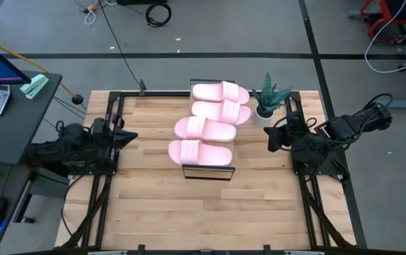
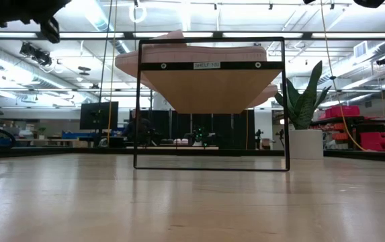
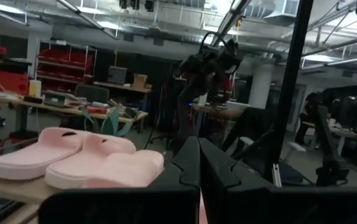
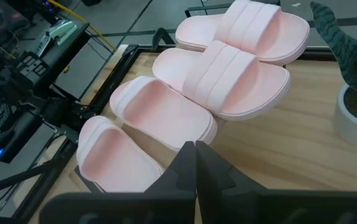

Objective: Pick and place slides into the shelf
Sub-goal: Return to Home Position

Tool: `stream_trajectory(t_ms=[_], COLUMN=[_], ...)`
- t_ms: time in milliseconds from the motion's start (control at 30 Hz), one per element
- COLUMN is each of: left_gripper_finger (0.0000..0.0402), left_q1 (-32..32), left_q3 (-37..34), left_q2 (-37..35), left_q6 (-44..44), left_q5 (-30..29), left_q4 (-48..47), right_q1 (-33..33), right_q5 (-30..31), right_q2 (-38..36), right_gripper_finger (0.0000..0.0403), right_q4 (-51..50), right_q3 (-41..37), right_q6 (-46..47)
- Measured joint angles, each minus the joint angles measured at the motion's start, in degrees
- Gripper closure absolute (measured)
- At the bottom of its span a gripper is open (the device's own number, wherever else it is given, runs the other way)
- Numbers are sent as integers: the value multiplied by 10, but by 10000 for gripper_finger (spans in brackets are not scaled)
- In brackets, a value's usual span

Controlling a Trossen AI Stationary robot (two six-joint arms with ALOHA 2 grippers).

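Between the left fingers (image 1: 127, 136) and the right fingers (image 1: 271, 137), well apart from both, four pale pink slides (image 1: 206, 128) lie side by side in a row along the shelf (image 2: 209, 87), which stands raised on its black frame (image 2: 212, 168) on the table (image 1: 153, 205). Both pairs of fingers point inward at the slides from opposite sides of the table, each clenched tip to tip and empty; a potted plant (image 1: 266, 105) stands near the right fingers, beside the farthest slide
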Motion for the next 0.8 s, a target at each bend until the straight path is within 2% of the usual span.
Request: stream_trajectory(t_ms=[600,800], left_gripper_finger=[401,401], left_q1=[0,0], left_q3=[-99,-142], left_q2=[-3,-3], left_q6=[-27,-37], left_q5=[0,0], left_q4=[62,124], right_q1=[0,0], right_q5=[-8,-12], right_q2=[0,0], right_gripper_finger=[403,403], right_q4=[0,0], right_q3=[0,0], right_q6=[27,31])
